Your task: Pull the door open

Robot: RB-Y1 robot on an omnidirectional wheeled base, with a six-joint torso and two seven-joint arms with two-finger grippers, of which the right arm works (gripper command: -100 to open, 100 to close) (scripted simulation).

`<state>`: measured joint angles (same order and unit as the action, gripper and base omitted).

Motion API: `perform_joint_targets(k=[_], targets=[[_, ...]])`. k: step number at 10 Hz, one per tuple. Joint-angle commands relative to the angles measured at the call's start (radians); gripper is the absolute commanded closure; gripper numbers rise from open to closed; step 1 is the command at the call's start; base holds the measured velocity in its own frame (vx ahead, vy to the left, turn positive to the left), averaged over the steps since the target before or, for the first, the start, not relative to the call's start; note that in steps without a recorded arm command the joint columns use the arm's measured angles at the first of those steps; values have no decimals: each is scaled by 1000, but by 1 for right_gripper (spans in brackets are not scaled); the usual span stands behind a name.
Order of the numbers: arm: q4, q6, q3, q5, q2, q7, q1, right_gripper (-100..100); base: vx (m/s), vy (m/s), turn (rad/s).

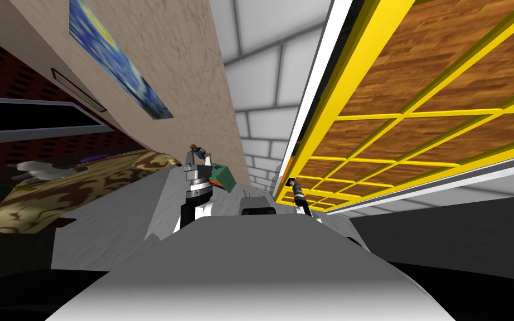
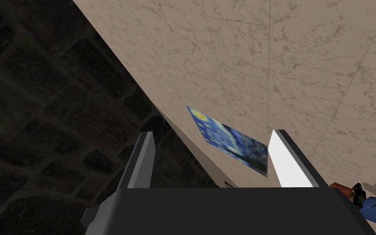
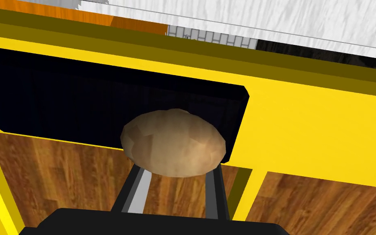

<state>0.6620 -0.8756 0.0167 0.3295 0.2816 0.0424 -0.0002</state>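
Head view: door (image 1: 417, 111), wood panels in a yellow grid, fills the right side. The right gripper (image 1: 293, 185) is up against its lower edge, just right of my centre. The left arm (image 1: 197, 186) is raised on the left, well apart from the door and next to the beige wall (image 1: 194, 72).

Left wrist view: left gripper (image 2: 212, 132) is wide open and holds nothing. It's idle, so leave it parked.

Right wrist view: a tan, rounded door knob (image 3: 173, 142) sits on a black plate (image 3: 60, 98) in the yellow frame (image 3: 326, 134). The right fingers (image 3: 137, 189) are drawn in narrower than full open. They run up either side under the knob, which hides their tips. I read that as clamped on the knob.

Step in hand is the pull.
- Grip is low on a round knob, so the risk is sliding off. Hold firm closure and start slow.
- Pull straight back off the door face first, then let the wrist follow the swing arc. Don't force a straight line.
- I can't tell the hinge side from these views, so feel for which way it gives.
- I'm close to the door. Expect to back the base away to make room for the swing.
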Motion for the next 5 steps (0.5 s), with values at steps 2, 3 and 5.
perform_joint_targets(k=[2,3,5], targets=[[-7,-5,18,4,-12,-73,-6,100,-32,-2,27],[-7,-5,18,4,-12,-77,-6,100,-21,-9,17],[-10,-6,24,17,-10,-143,-8,100,-39,-17,64]])
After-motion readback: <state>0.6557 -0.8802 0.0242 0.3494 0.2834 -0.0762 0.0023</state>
